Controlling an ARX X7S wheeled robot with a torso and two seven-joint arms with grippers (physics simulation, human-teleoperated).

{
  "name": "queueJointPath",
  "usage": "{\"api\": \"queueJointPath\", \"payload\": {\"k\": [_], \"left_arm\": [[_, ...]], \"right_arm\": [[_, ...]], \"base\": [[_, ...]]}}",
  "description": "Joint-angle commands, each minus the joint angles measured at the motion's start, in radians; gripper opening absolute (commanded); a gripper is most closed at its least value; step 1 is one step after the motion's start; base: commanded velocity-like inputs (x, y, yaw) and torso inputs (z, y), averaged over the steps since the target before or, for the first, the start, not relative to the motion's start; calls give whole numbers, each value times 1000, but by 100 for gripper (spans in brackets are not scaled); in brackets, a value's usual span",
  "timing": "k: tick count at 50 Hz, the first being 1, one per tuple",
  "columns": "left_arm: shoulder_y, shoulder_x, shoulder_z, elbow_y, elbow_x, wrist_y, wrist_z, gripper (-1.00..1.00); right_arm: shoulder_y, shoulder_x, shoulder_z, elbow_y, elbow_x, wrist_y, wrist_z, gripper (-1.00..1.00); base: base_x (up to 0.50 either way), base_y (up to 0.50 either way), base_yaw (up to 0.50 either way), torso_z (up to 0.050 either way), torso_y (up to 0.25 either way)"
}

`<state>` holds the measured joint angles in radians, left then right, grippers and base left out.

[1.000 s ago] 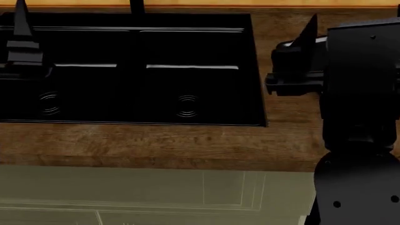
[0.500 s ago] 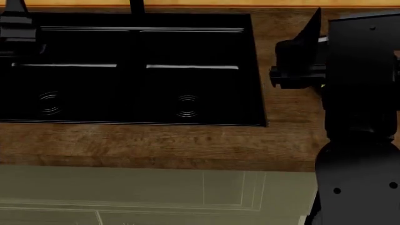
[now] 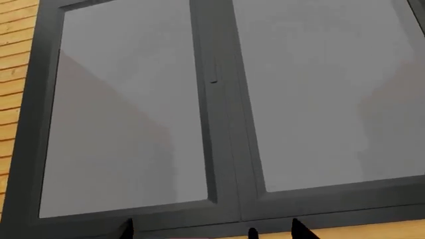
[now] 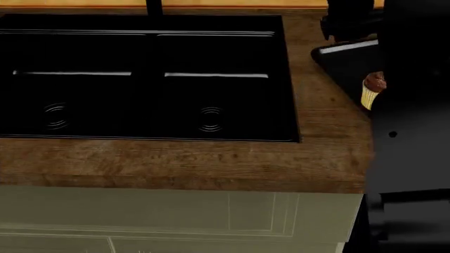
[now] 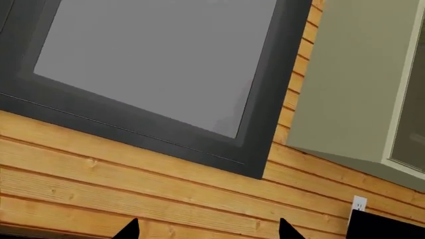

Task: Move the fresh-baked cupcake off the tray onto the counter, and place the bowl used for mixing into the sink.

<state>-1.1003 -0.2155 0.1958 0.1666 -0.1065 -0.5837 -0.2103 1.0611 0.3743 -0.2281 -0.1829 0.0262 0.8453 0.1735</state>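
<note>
Nearest you in the head view, pale cabinet fronts [image 4: 176, 216] sit below the thick front edge of the dark wood worktop [image 4: 211, 163]. Beyond it lies the deep black sink [image 4: 147, 79], two ringed drains showing on its floor, nothing in it. To its right, the cupcake [image 4: 370, 90] stands on the corner of the black tray [image 4: 344, 60], mostly hidden behind your dark right arm [image 4: 414, 105]. The bowl is not in view.

Both wrist cameras point up at the far wall. The left wrist view shows a grey window [image 3: 226, 109], with the left fingers [image 3: 297, 230] spread, only their tips showing. The right wrist view shows pine boards [image 5: 133, 184], the window and a cabinet, with the right fingers [image 5: 287, 229] likewise spread and holding nothing.

The risk, as I judge it: neither camera sees the cupcake, and your arm masks it from above, so a blind descent could knock it over or shove the tray
</note>
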Motion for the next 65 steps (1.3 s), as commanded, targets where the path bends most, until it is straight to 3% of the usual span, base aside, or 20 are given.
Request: {"api": "queueJointPath", "payload": {"k": [1,35,64,65], "left_arm": [[-118,15,20,-185,23,114,4,100],[-462,132,94,-908,23,557,94,100],[-480,133,114,-959,-2,590,88,100],[-499,136,124,-996,6,659,108,100]], "right_arm": [[92,12,-35,143,-18,-80,-20,100],[351,-73,-130,714,-30,-444,-88,100],[380,-86,-149,757,-26,-456,-106,100],[396,-91,-152,776,-27,-475,-110,100]], "base": [[0,0,0,0,0],[0,0,0,0,0],[0,0,0,0,0],[0,0,0,0,0]]}}
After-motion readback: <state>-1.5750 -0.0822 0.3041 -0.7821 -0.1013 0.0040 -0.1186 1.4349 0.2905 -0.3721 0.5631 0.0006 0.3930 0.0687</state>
